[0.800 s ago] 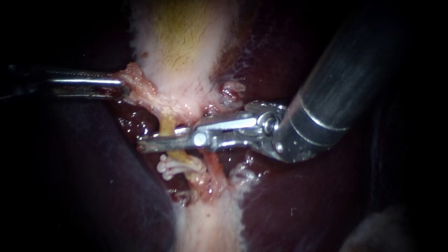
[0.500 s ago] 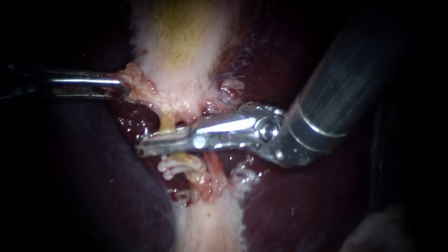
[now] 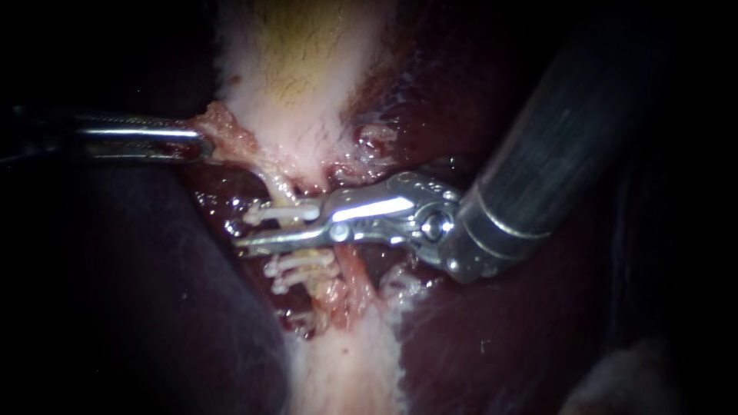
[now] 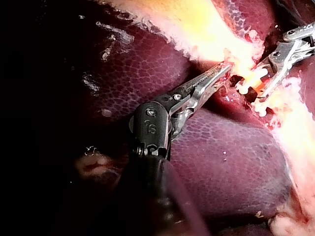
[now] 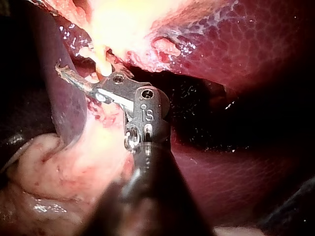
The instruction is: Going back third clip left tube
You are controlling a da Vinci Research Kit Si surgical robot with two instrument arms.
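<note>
The dark red liver (image 3: 500, 330) carries everything here. The pale gallbladder (image 3: 296, 77) lies directly on it. Just below the gallbladder runs the left tube (image 3: 277, 190), which bears white clips (image 3: 300, 265).

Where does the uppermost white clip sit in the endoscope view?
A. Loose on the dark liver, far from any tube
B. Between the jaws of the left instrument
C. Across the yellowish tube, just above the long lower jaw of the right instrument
C: the white clip crosses the yellowish tube just above the lower jaw of the right instrument, whose jaws stand open. The left instrument grips only pink tissue.
</note>
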